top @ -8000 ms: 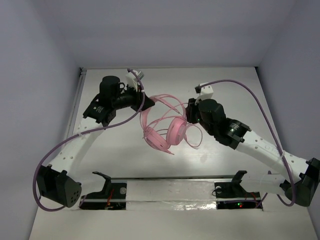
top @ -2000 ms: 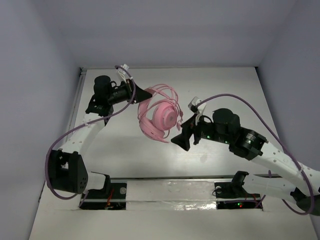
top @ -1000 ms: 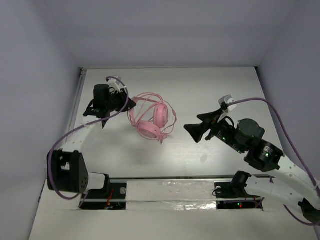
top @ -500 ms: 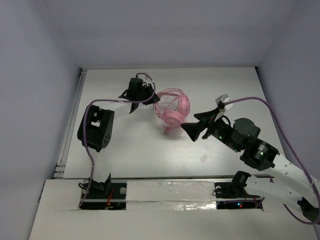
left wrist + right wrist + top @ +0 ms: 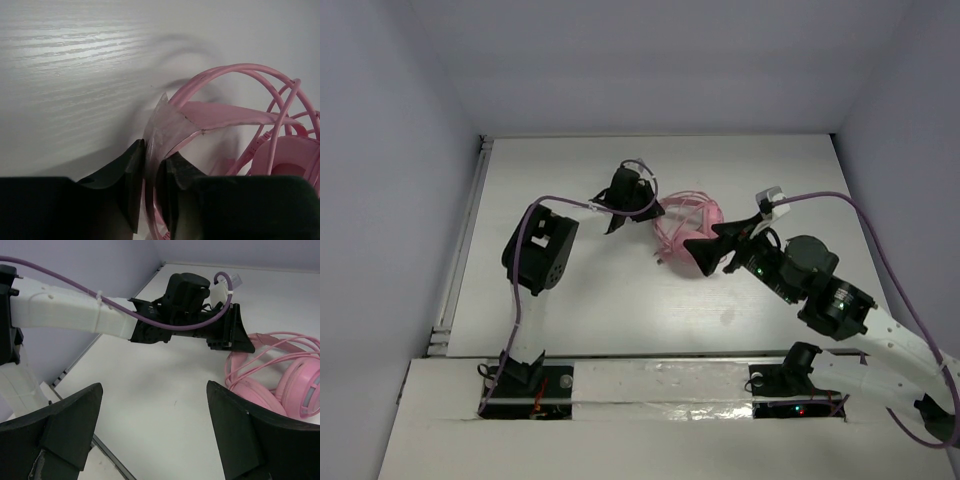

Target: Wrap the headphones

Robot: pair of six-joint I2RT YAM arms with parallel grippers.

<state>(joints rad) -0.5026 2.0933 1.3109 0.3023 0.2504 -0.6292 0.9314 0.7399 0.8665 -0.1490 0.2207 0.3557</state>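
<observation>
The pink headphones [image 5: 685, 232] rest in the middle of the table, cups down, with their thin cable looped over the headband. My left gripper [image 5: 658, 212] is at their left side. In the left wrist view it [image 5: 152, 150] is shut on the pale flat strip of the headband [image 5: 220, 112], and a padded cup [image 5: 292, 157] shows at the right. My right gripper [image 5: 698, 255] hovers at the headphones' near right side, open and holding nothing. In the right wrist view its [image 5: 155, 386] fingers stand wide apart, the headphones [image 5: 300, 385] lie ahead on the right, and the left gripper [image 5: 234, 335] touches them.
The left arm [image 5: 540, 250] bends across the table's left half, trailing a purple cable [image 5: 560, 200]. A metal rail [image 5: 460, 240] runs along the left table edge. Lavender walls close in the back and sides. The arm bases sit on the near ledge [image 5: 660, 385].
The left arm has swung right and carried the headphones a little to the right. The right gripper has stayed close beside them and opened.
</observation>
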